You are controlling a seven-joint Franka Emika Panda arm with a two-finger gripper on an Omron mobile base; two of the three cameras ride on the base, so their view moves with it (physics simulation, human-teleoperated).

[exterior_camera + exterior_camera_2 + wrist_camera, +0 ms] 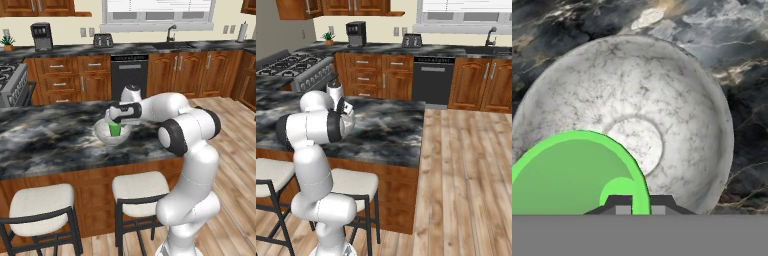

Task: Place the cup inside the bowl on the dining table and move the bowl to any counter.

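In the middle of the left base view, the gripper is squeezed shut on the rim of the green cup. The cup is down inside the big grey bowl. The bowl sits on the dark stone dining table. In the hand view the cup is at the lower left, over the bowl.

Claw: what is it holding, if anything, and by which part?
The claw is shut on the green cup, pinching its rim wall, over the bowl.
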